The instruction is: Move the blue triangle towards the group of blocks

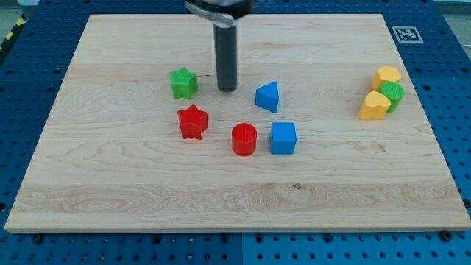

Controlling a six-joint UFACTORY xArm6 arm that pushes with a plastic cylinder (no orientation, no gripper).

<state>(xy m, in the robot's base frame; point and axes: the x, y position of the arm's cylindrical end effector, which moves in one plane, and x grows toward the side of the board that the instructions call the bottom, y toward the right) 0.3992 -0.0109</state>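
Moving my tip [227,89] between green star [183,82] and blue triangle [268,96] | claw: none visible

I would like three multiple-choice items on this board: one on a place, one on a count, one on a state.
1. My tip is between
A. green star and blue triangle
B. red star and red cylinder
C. two yellow blocks

2. Red blocks:
A. one
B. two
C. three

3. My tip and the blue triangle are
A. touching
B. apart
C. stacked

Key: 1 A, it is between them; 2 B, red star and red cylinder; 3 B, bare wood shows between them.
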